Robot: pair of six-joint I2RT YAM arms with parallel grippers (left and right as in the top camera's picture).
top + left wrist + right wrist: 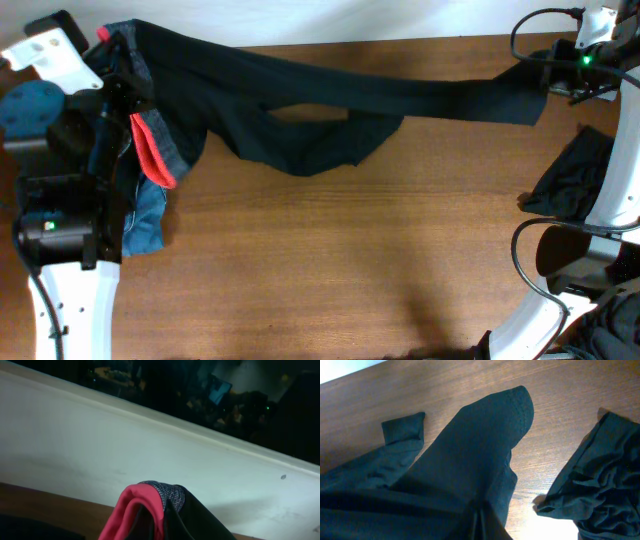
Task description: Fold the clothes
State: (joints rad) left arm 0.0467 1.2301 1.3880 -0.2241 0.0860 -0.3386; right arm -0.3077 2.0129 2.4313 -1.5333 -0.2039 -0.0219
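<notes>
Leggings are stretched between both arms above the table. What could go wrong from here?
1. The leggings span from the left gripper, at the waistband end, to the right gripper near the cuffs; pulling further apart could slip the cloth from a grip.
2. One leg sags in a loop toward the table, so lowering now may leave it bunched.
3. Another black garment lies near that gripper and could get dragged.

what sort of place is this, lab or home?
Likely a lab bench: left arm and right arm mounted at a wooden table, loose cable, and a dim room with a lit screen beyond the white barrier.
</notes>
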